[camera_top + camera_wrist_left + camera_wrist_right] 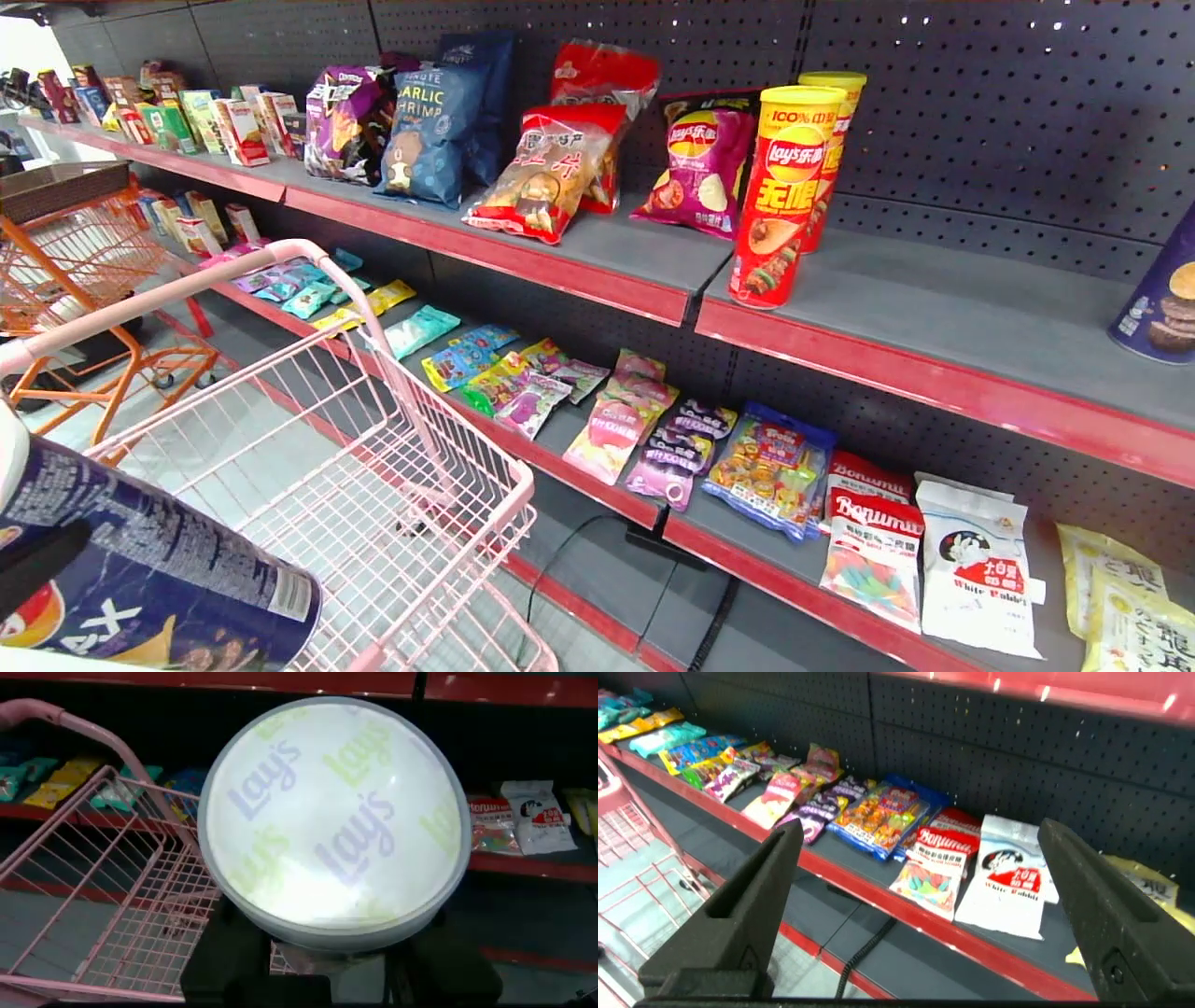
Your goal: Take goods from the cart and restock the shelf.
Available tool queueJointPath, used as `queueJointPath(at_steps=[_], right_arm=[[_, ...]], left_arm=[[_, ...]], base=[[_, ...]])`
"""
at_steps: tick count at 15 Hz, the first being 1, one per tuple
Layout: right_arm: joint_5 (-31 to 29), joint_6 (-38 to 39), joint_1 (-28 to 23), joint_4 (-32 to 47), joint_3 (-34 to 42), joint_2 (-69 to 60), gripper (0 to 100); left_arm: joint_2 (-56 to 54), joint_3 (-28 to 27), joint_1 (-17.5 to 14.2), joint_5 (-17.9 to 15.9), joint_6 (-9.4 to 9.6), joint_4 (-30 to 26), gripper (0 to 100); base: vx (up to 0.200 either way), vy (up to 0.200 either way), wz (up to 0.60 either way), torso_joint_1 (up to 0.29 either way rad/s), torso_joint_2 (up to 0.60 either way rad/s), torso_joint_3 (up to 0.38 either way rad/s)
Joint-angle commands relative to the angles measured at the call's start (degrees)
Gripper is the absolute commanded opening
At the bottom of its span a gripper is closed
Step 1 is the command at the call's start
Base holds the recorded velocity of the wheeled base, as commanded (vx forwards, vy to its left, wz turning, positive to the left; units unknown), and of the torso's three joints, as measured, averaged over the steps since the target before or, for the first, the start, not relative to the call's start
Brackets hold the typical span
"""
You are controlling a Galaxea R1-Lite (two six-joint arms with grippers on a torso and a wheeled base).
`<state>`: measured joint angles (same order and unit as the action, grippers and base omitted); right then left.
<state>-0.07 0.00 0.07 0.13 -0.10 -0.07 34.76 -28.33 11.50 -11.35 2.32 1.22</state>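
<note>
- The dark blue chip can [159, 579] lay tilted low at the robot's left, over the near end of the pink cart [521, 478]. Its pale lid [332, 821] faced the left wrist camera.
- The left hand [336, 975] was clenched on that can, with one black finger [37, 565] across its side.
- The right hand [923, 833] was released, its fingers spread wide, in front of the candy bags [878, 817] on the lower shelf [747, 563].
- On the upper shelf [934, 308], two red-and-yellow chip cans [784, 196] stood upright just beside the crisp bags [700, 168].
- An orange cart [84, 252] stood beyond the pink one.
</note>
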Motion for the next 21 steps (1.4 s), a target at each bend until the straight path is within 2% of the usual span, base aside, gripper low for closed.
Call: queueJointPath(at_steps=[1, 3, 8, 12, 15, 18, 21], right_arm=[[0.0, 0.0, 0.0, 0.0, 0.0, 0.1, 100], [0.1, 0.0, 0.0, 0.0, 0.0, 0.1, 100], [0.1, -0.1, 0.0, 0.0, 0.0, 0.1, 100], [0.0, 0.1, 0.0, 0.0, 0.0, 0.1, 100], [0.0, 0.2, 0.0, 0.0, 0.0, 0.1, 100], [0.0, 0.2, 0.0, 0.0, 0.0, 0.1, 100], [0.0, 0.2, 0.0, 0.0, 0.0, 0.1, 100]], left_arm=[[-3.7, 0.3, 0.0, 0.6, -0.03, -0.2, 0], [-4.7, 1.1, 0.0, 2.3, -0.03, -0.2, 0], [-6.6, 3.0, 0.0, 2.5, -0.03, -0.2, 0], [-6.6, 3.0, 0.0, 2.5, 0.06, -0.2, 0], [-6.6, 3.5, 0.0, 4.7, 1.20, -0.2, 0], [-6.5, 3.9, 0.0, 4.7, 1.64, -0.2, 0], [-7.0, 5.1, 0.0, 5.0, 4.98, -0.3, 0]], base=[[0.000, 0.000, 0.00, 0.207, -0.56, -0.354], [0.000, 0.000, 0.00, 0.215, -0.56, -0.342], [0.000, 0.000, 0.00, 0.237, -0.58, -0.348], [0.000, 0.000, -0.15, 0.138, -0.33, -0.189], [0.000, 0.000, -0.60, 0.012, -0.03, -0.020], [0.000, 0.000, -0.60, 0.012, 0.00, -0.004], [0.000, 0.000, -0.60, 0.002, 0.00, -0.002]])
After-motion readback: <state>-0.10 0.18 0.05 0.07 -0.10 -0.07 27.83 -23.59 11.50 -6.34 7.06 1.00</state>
